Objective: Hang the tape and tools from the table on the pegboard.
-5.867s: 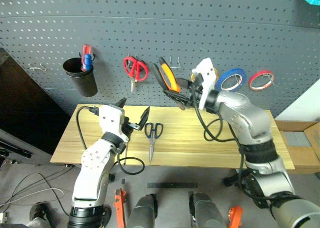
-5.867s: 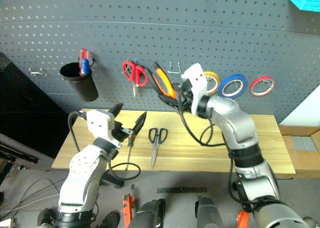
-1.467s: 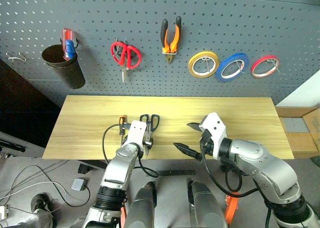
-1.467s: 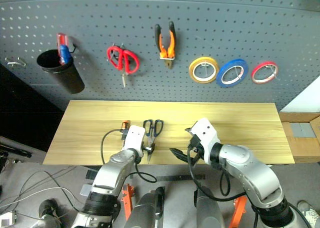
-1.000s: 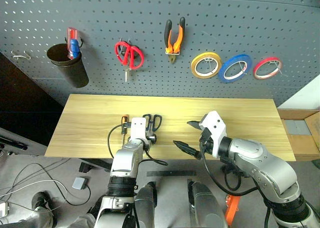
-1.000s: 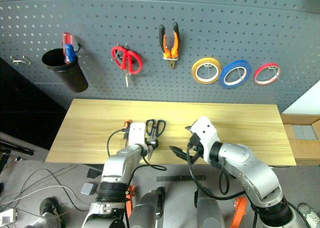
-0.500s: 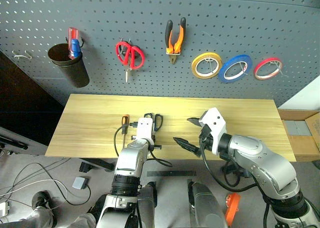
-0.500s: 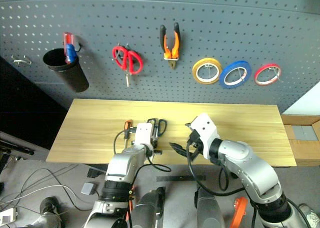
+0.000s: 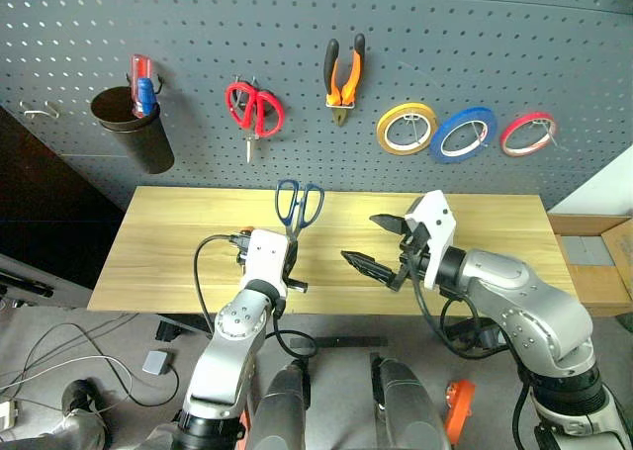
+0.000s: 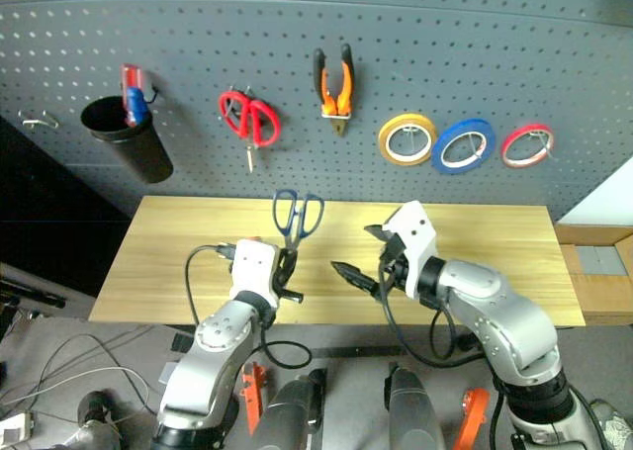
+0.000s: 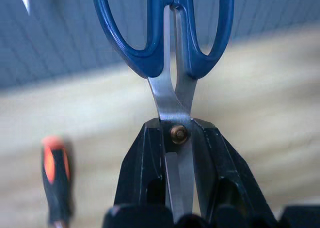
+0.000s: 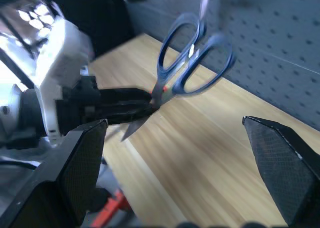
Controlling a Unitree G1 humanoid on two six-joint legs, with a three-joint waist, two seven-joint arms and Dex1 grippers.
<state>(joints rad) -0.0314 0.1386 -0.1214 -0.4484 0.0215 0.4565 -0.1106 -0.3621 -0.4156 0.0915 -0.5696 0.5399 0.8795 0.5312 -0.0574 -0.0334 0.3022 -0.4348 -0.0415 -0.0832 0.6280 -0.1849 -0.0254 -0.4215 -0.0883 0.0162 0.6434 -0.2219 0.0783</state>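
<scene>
Above the table (image 9: 475, 242), your left gripper (image 9: 288, 255) is clamped tight on the scissors (image 9: 297, 205) right at the pivot rivet, handles up, blades running down between the jaws. Scissors are off the wood and upright; they look dark blue-handled here, two smooth plastic loops over plain steel blades. Right gripper (image 9: 383, 242) hangs spread wide with nothing in it, just beside the scissors. Step in hand, as I read it: carry the scissors to the pegboard (image 9: 297, 35). Next move calls for threading one handle loop over a free metal hook, so keep the loops facing the board and don't let them twist in the grip — steel on hard fingers is slippery. Pliers (image 9: 343, 77) and blue tape roll (image 9: 462, 134) already hang on the board, next to the yellow roll (image 9: 406, 129), red roll (image 9: 527, 134) and red-handled scissors (image 9: 254, 111). Screwdriver (image 11: 56, 180) lies flat on the table, slim, orange-and-black handle — that one's left.
</scene>
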